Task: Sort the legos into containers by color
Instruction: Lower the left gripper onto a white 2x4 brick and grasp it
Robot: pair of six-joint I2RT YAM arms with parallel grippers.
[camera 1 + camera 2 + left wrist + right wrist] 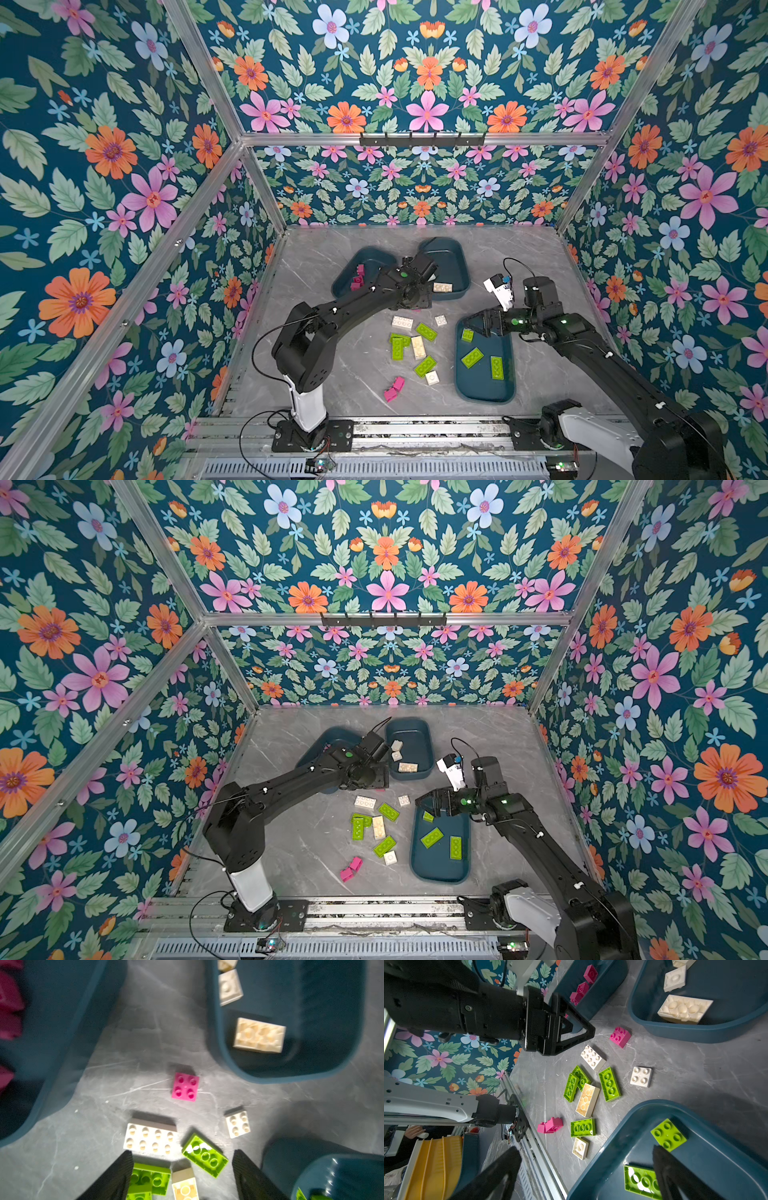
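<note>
The table [332,257] was found about half cleared. The tub for green [484,399], taken here as the landmark, held three green bricks [471,357]. The tub for white [453,253], beyond the green tub's far end and apart from it, held three white bricks [407,766]. The tub for pink [365,255], farther off to the far left of the green tub, held a few pink bricks [357,278].

The right gripper [482,324] was held above the green tub's far end, its fingers spread wide and nothing between them. The left gripper [182,1152] was seen to the far left of the green tub, low over the table, fingers also apart and empty.

About eleven loose bricks [417,347] were counted beside the green tub's left long side: four green, four white and three pink, one pink brick [185,1087] lying alone toward the two far tubs. Roughly half the sorting was judged left.

Room was judged tight there, where the two far tubs' raised rims crowded that pink brick. Several loose bricks touched or overlapped. Bare table lay open to the right of the green tub and to the near left of it.
</note>
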